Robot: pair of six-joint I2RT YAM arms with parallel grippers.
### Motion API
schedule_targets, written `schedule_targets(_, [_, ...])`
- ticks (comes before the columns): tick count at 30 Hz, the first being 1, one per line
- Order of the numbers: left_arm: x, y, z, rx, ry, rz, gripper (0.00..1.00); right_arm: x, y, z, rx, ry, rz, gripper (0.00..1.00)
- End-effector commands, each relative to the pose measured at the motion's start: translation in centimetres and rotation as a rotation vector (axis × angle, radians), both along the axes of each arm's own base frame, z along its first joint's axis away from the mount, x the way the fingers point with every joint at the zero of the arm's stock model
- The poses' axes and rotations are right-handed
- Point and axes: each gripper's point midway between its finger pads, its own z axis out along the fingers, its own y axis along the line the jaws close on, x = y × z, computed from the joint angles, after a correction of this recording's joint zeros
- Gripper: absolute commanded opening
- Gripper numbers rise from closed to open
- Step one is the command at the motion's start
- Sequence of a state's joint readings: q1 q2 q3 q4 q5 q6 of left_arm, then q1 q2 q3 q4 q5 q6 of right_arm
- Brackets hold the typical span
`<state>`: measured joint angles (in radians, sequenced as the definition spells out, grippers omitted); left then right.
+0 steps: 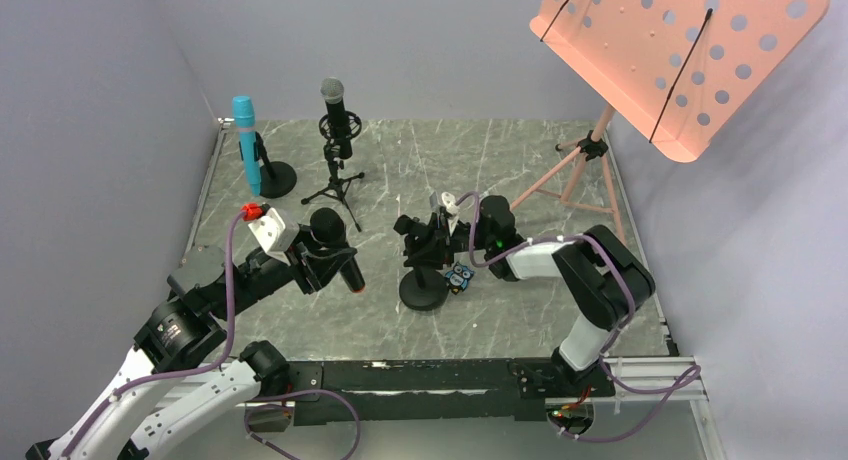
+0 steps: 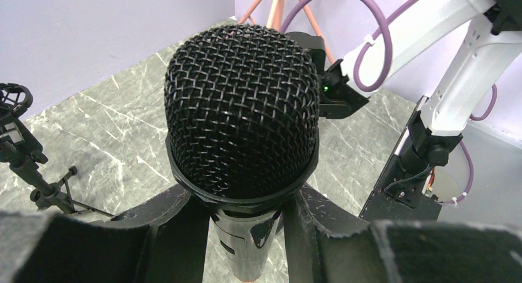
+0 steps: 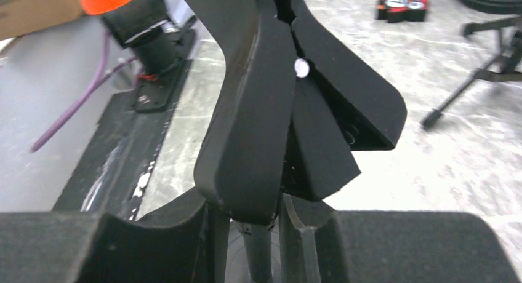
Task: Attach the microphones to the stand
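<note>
My left gripper (image 1: 322,257) is shut on the all-black microphone (image 1: 338,252), whose orange end ring points toward the near edge. In the left wrist view its mesh head (image 2: 241,111) fills the middle, with the body clamped in the gripper (image 2: 246,234). My right gripper (image 1: 441,240) is shut on the black clip (image 3: 277,111) of a round-base stand (image 1: 423,292), to the right of the held microphone. The light blue microphone (image 1: 245,145) sits in a round-base stand at the back left. The silver-headed black microphone (image 1: 335,110) sits on a tripod stand.
A small blue owl figure (image 1: 459,276) lies next to the round base. A pink music stand (image 1: 680,50) rises at the back right, its tripod legs (image 1: 575,175) on the table. Grey walls close in the left and back.
</note>
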<state>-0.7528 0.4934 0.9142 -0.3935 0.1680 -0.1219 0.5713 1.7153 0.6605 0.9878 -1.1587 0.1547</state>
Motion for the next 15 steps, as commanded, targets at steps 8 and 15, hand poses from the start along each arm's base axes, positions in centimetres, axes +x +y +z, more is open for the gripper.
schedule_targets(8, [-0.3,0.1,3.0,-0.073,-0.051,-0.006,0.00,5.1,2.7,4.6,0.075,-0.212,-0.413,0.00])
schedule_targets(15, [-0.2,-0.1,2.9,-0.078,-0.042,-0.008,0.00,1.8,2.8,0.7,-0.002,-0.314,-0.258,0.26])
